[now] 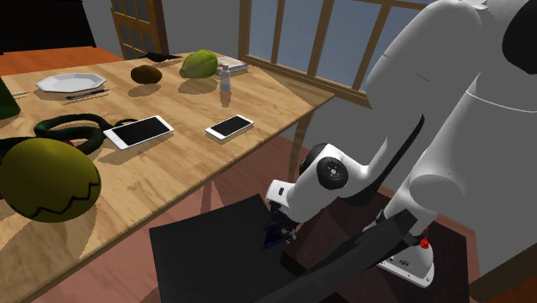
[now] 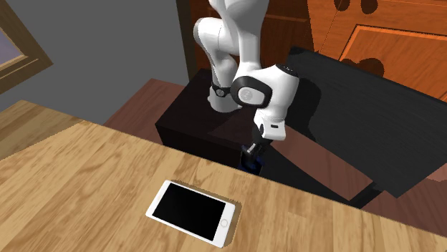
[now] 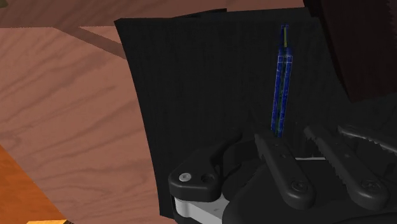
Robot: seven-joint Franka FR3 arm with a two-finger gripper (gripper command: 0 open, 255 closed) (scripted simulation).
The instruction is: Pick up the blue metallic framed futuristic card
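Note:
A thin blue-framed card (image 3: 281,83), seen edge-on, sticks out from between the tips of my black gripper (image 3: 291,137), whose fingers are shut on it. In the shoulder view the gripper (image 1: 279,234) hangs low over the black stand (image 1: 206,254), off the wooden table's (image 1: 172,185) near edge, with the blue card (image 1: 274,237) at its tip. In the second exterior view the gripper (image 2: 252,152) points down beside the table edge, and the blue card (image 2: 251,165) shows just below it.
Two white phones (image 1: 139,131) (image 1: 230,126) lie on the table; one phone (image 2: 192,211) is near the edge by the gripper. A large yellow-green cracked ball (image 1: 47,176), a dark ring (image 1: 69,129), a plate (image 1: 69,83) and a small bottle (image 1: 225,80) stand farther off.

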